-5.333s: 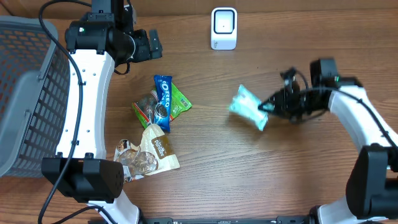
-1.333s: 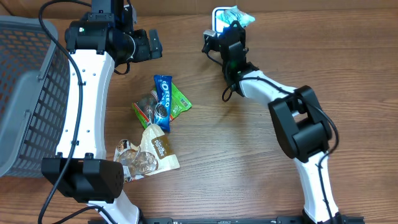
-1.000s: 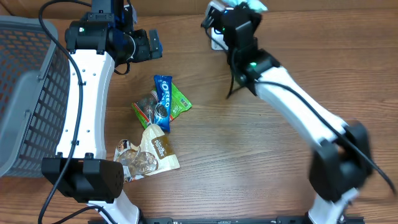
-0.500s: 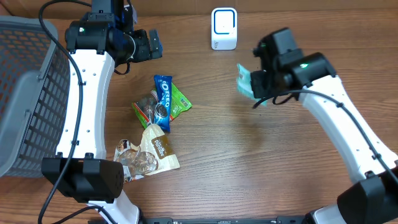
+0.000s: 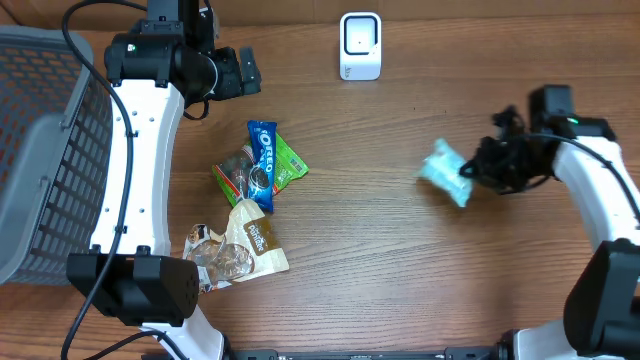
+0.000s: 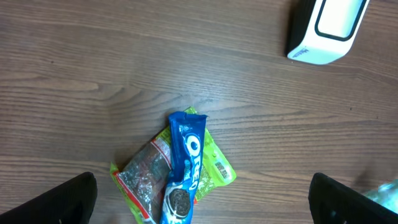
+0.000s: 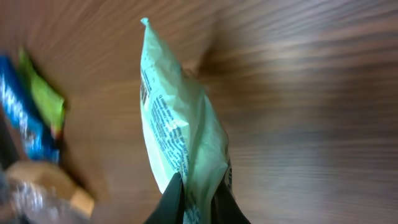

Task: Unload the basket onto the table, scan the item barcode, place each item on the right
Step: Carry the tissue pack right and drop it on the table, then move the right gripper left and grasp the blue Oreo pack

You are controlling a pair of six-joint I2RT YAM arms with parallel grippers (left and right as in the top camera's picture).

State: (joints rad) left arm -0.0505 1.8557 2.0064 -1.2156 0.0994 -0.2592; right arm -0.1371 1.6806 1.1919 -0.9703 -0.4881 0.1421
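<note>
And the right gripper has swung away from the scanner: the pale green packet, up at its face a second ago, now hangs well off to its right and nearer the robot, jaws pinching its edge. The scan pass looks done. The left gripper, left of the scanner, stays spread wide, idle.

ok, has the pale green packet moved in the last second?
Yes. In the overhead view the pale green packet, pinched by the right gripper, is now right of and below the scanner, not against it.
</note>
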